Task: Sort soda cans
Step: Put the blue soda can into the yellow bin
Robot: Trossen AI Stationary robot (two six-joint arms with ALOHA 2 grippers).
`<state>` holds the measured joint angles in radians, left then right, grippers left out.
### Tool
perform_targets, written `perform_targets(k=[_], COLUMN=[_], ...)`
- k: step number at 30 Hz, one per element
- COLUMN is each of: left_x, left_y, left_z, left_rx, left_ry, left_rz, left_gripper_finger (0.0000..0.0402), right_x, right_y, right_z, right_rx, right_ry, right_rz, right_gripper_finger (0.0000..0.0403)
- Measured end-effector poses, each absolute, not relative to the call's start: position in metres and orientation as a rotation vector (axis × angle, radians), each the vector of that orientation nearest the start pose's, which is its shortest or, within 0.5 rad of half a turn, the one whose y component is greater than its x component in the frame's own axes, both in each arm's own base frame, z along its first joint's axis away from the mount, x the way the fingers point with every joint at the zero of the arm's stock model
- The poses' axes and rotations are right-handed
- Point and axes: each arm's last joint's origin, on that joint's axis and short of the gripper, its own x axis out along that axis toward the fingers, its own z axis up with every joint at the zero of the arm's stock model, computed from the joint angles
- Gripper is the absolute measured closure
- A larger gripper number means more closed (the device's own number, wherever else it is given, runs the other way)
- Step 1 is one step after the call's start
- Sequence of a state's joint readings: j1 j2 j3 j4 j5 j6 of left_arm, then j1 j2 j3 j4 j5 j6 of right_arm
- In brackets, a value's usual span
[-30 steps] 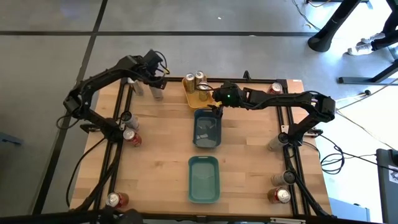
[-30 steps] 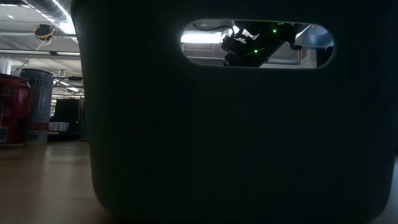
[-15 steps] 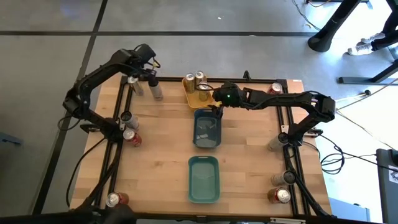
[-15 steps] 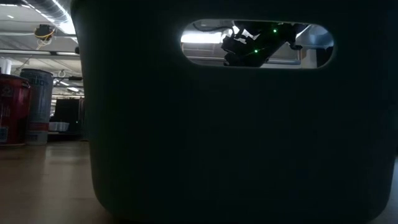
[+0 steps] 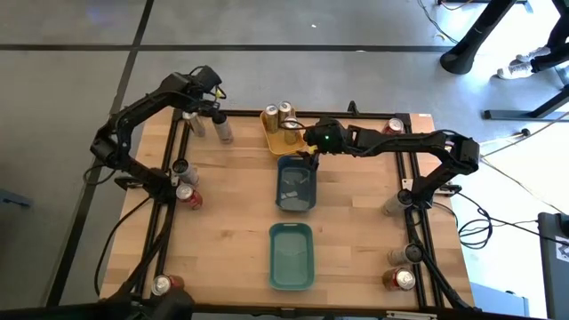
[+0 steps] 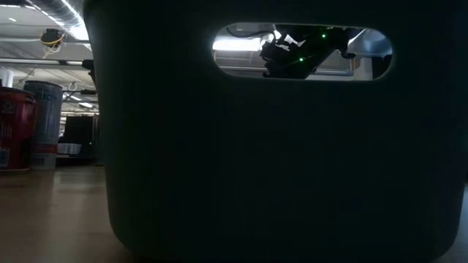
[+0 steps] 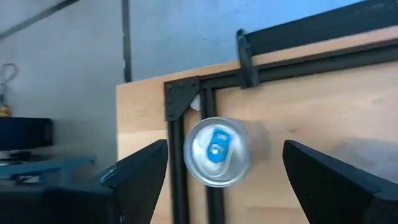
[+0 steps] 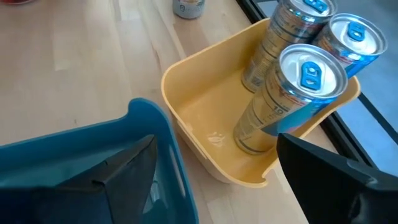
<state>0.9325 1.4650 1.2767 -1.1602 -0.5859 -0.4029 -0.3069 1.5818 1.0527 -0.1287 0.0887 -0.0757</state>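
Observation:
My left gripper (image 5: 203, 110) hangs open at the table's far left corner. A silver-topped soda can with a blue tab (image 7: 216, 153) stands upright on the wood below it and shows between the two fingers, untouched. A second grey can (image 5: 224, 130) stands just to its right. My right gripper (image 5: 308, 149) is open over the meeting ends of the yellow tray (image 8: 205, 124) and the far teal tray (image 8: 74, 168). Three gold cans (image 8: 287, 99) stand upright at the yellow tray's far end.
A second teal tray (image 5: 291, 256) lies toward the near edge; its dark wall (image 6: 278, 161) fills the low view. Red and grey cans stand along the left frame (image 5: 187, 194), at the near corners (image 5: 164, 284) (image 5: 400, 279) and on the right (image 5: 395, 126) (image 5: 391, 204).
My left gripper has swung toward the table's left edge, from over the grey can beside the yellow tray to over the can at the far left corner, and its wrist has turned. Its fingers stay open. The right arm has kept still.

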Motion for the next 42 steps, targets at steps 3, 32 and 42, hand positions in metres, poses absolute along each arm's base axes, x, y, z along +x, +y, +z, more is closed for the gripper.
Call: perform_targets(k=[3,32,42], left_x=[0.148,0.155,0.155], left_y=[0.220,0.224,0.213], left_z=[0.280,0.248,0.266], left_rx=[-0.455,-0.323,-0.318], left_ry=[1.255,1.334,1.362], left_rz=[1.539,1.407,1.386], left_gripper_finger=[0.0094,0.0094,0.0094], right_x=[0.324,0.324,0.324], right_y=[-0.105,-0.105,-0.105], right_z=[0.237,0.236,0.236], right_rx=[-0.003,-0.003,0.002], right_ry=[0.672,0.677,0.676], right_rz=[-0.351,-0.350,-0.352], right_gripper_finger=[0.0072,0.0072,0.0072])
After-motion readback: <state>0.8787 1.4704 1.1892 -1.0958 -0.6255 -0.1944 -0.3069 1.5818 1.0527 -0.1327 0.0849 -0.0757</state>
